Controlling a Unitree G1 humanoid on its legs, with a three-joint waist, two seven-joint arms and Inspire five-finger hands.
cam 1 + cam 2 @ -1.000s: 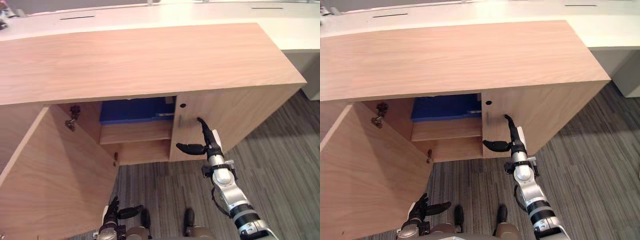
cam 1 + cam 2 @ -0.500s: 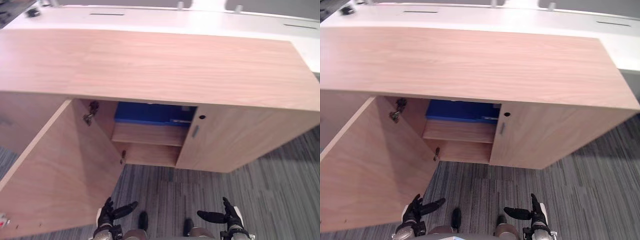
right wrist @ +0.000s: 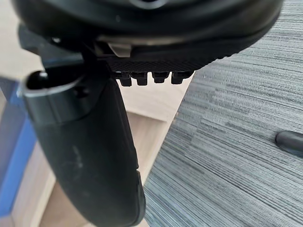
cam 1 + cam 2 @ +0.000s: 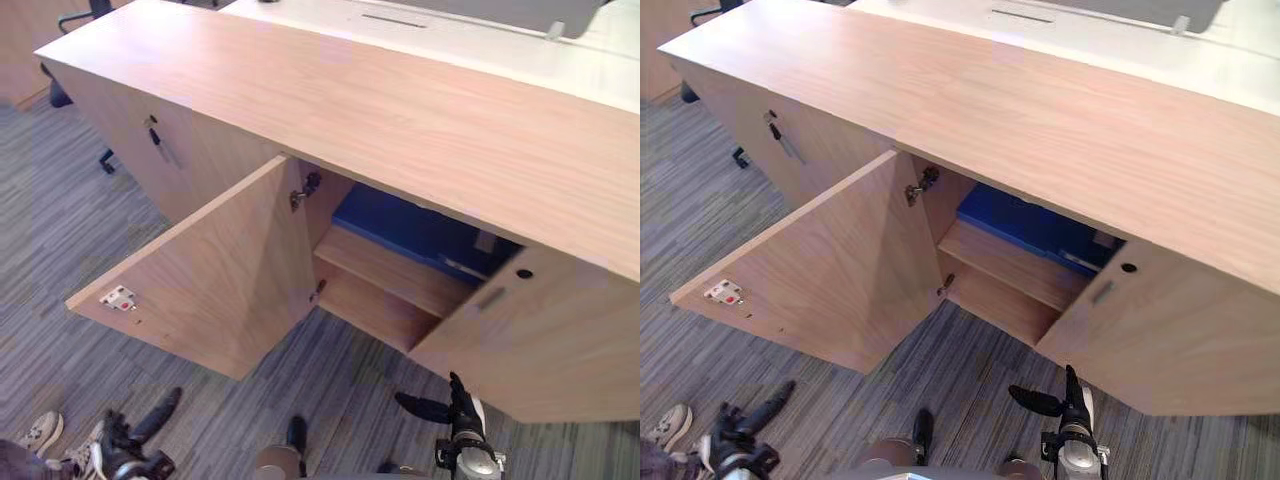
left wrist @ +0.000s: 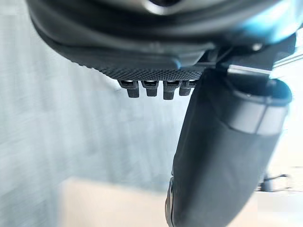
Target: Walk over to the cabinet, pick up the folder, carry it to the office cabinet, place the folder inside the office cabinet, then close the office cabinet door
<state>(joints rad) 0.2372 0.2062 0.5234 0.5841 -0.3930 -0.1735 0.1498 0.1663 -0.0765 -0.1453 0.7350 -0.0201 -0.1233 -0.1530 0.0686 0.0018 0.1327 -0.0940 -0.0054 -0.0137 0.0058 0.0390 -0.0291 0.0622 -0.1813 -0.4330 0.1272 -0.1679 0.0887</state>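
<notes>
Above grey carpet, the office cabinet already holds the blue folder on its upper shelf, but its door is not yet closed, while the left hand and right hand hang low, fingers released and empty.

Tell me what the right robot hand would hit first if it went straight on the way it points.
Probably the closed door, near its inner edge; the right robot hand points at it across carpet, though depth is unclear.

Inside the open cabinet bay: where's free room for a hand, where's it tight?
The lower compartment, under the shelf board, looks bare: free entry between the open door and the closed door. Above the board it's crowded: the blue folder covers most of it.
</notes>
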